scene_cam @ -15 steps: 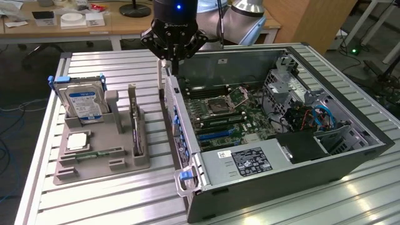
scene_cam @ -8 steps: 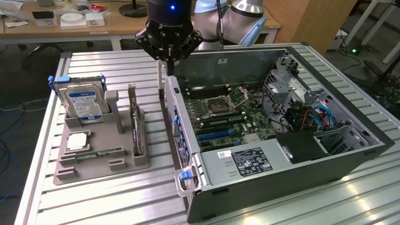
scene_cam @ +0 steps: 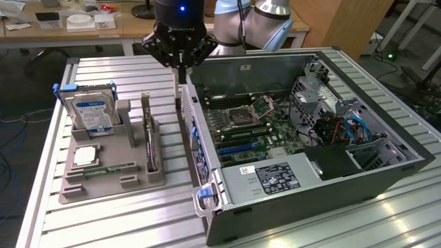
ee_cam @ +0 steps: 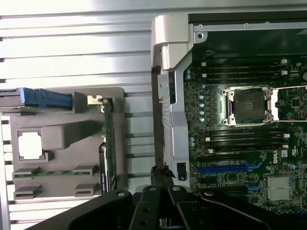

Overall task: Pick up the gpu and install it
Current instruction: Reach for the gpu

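The gpu [scene_cam: 148,135] stands on edge in a slot of the grey holder [scene_cam: 103,178], its silvery bracket at the far end. In the wrist view the gpu [ee_cam: 108,143] shows edge-on as a thin dark strip along the holder's [ee_cam: 62,132] side. My gripper [scene_cam: 183,76] hangs shut and empty above the gap between the holder and the open computer case [scene_cam: 227,206], close to the case's near wall. The gripper [ee_cam: 162,173] has its fingers pressed together, apart from the gpu. Blue expansion slots [ee_cam: 225,168] lie on the motherboard [scene_cam: 248,129].
A hard drive with a blue label [scene_cam: 93,111] stands upright in the holder, with a processor chip [scene_cam: 85,155] and a green memory stick [scene_cam: 107,169] beside it. The case's metal wall [ee_cam: 170,96] rises between holder and motherboard. Cables [scene_cam: 351,129] fill the case's far end.
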Motion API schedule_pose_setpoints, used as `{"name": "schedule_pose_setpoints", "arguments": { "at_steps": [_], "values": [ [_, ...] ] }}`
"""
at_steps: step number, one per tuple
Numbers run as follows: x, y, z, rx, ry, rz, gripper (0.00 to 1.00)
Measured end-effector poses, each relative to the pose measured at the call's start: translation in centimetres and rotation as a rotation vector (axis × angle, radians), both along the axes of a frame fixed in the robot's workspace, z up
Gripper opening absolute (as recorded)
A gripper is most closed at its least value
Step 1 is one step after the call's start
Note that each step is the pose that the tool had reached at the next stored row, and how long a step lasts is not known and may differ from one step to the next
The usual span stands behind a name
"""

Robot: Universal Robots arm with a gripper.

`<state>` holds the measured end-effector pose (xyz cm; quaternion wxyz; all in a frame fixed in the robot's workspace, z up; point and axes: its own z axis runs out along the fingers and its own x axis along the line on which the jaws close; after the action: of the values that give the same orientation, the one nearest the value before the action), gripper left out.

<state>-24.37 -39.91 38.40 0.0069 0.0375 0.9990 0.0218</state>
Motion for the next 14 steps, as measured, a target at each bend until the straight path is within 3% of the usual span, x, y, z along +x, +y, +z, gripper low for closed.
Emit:
{"name": "schedule_pose_setpoints", "arguments": {
  "at_steps": [14],
  "values": [
    [-2.0, -0.01, -0.13, 0.0001, 0.0008, 0.000, 0.11]
  ]
}}
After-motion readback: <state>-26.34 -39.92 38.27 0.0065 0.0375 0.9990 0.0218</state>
